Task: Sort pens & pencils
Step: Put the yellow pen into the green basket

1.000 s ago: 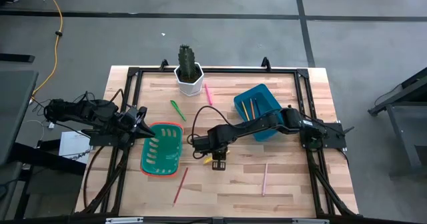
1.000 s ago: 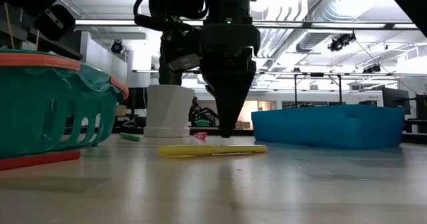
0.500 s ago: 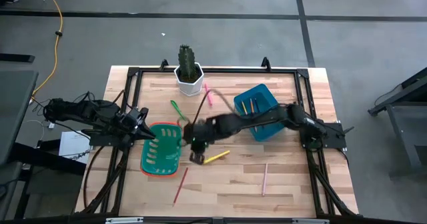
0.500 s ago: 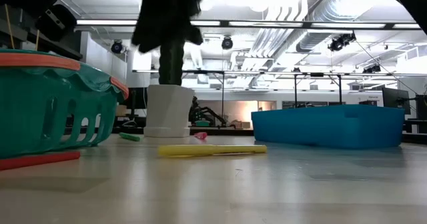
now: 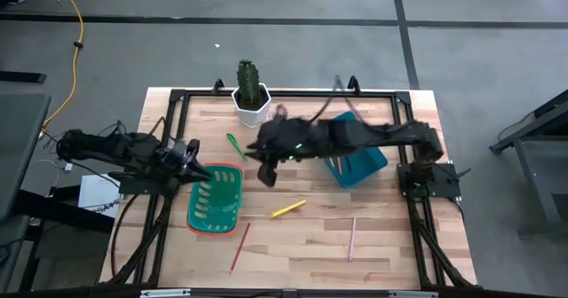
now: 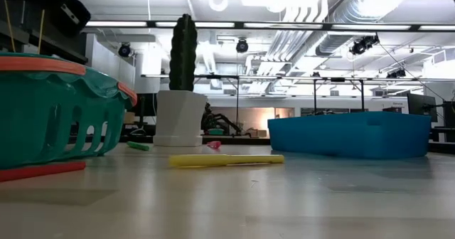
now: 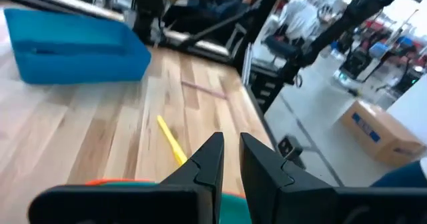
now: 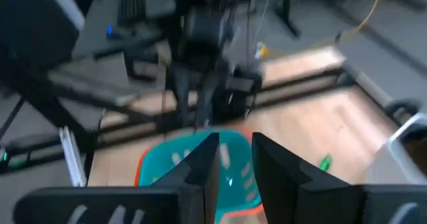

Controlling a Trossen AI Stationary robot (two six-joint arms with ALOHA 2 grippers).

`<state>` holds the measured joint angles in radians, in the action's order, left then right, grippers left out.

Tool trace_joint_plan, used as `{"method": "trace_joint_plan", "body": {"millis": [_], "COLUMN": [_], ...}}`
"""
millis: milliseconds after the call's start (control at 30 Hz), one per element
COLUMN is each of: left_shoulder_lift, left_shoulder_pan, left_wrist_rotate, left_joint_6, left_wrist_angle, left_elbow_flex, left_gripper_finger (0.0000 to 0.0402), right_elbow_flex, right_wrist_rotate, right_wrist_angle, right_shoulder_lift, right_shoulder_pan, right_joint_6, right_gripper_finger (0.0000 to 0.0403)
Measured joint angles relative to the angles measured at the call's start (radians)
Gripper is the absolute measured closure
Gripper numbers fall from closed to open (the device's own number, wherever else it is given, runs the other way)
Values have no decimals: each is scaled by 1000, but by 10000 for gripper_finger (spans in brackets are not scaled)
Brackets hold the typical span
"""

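Wooden table (image 5: pixel 382 245) with black frame rails along its edges. White pot holding a green cactus (image 5: pixel 251 92) at the far edge. Teal basket with orange rim (image 5: pixel 216 198) toward the left edge. Blue bin (image 5: pixel 362 163) toward the right edge.

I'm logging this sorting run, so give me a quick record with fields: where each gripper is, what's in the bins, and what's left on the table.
left gripper: over the teal basket, empty
right gripper: raised mid-table, empty
blue bin: contents hidden by arm
loose on table: yellow pen, green pen, two pencils near the front edge
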<state>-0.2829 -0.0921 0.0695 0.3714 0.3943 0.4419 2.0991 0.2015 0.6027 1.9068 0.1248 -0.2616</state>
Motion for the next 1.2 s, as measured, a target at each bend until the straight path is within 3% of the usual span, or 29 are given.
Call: {"method": "trace_joint_plan", "body": {"millis": [433,600,733,900,1200], "left_shoulder_lift": [-302,-444,-527,-609,-805], "left_shoulder_pan": [0,0,0,0,0], "left_wrist_rotate": [66,110,114,78,50], "left_joint_6": [-27,2,7,-7,-121], "left_wrist_angle": [-255,-330,-432,-431,-134], "left_elbow_flex": [0,0,1,65,333], "left_gripper_finger": [364,364,364,364,364], "right_elbow_flex": [-3,-110,-318,-680,-1239], "right_wrist_rotate": [106,202,280,321,349], "right_wrist_angle": [-59,-58,-166,-405,-772], "right_shoulder_lift": [-299,-445,-580,-769,-1039], "right_shoulder_pan": [61,116,171,218,232], "right_joint_6": [162,173,144,85,-104], "right_gripper_finger": [322,322,322,322,322]}}
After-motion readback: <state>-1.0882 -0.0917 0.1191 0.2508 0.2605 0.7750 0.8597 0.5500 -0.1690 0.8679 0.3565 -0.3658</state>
